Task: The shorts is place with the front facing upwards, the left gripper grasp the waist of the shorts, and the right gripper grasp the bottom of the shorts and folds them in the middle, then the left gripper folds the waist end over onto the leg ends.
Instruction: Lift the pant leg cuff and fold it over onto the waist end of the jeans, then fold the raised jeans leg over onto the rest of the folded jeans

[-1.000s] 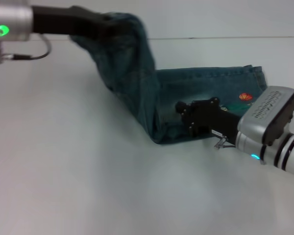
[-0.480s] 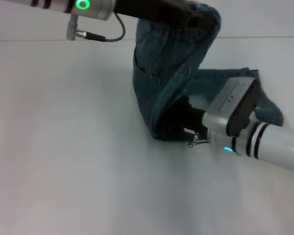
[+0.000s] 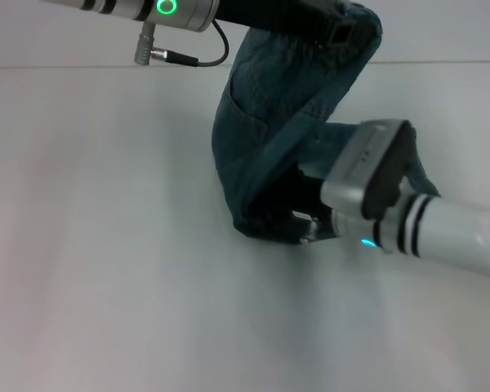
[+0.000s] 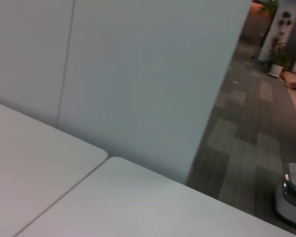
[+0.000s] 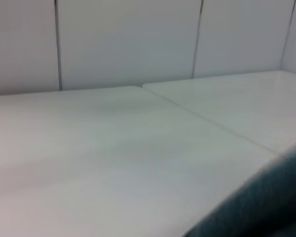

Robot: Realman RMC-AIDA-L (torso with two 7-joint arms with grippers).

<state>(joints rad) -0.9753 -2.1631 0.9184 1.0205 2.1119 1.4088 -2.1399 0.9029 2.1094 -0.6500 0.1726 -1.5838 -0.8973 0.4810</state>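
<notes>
Shorts (image 3: 265, 155) of dark blue denim sit right of centre on the pale grey table (image 3: 106, 269), already halved lengthwise and now bent into an upright arch.

1. Nearest, the right gripper (image 3: 298, 214), a black claw on a silver ribbed wrist with a small blue light, presses low into the fold where the denim meets the table. Its fingers are buried in cloth; whether they are apart or together cannot be told.
2. Behind the wrist housing, the leg ends (image 3: 420, 181) lie flat on the table, only a sliver of hem showing.
3. Farthest and highest, the left gripper (image 3: 331, 24), a black claw on a dark arm with a green ring light, carries the waist of the shorts (image 3: 355, 41) in the air. The denim hangs from it, so it is judged clamped on the waistband, though the fingertips are hidden in the fabric.

Progress: the lengthwise fold appears complete. The second fold is under way; the waist end is not yet laid on the leg ends.

Change from one second ago: the left gripper has shifted slightly right above the garment, still holding the waist up. The right gripper has slid toward the fold, and its housing now covers the orange patch.
</notes>
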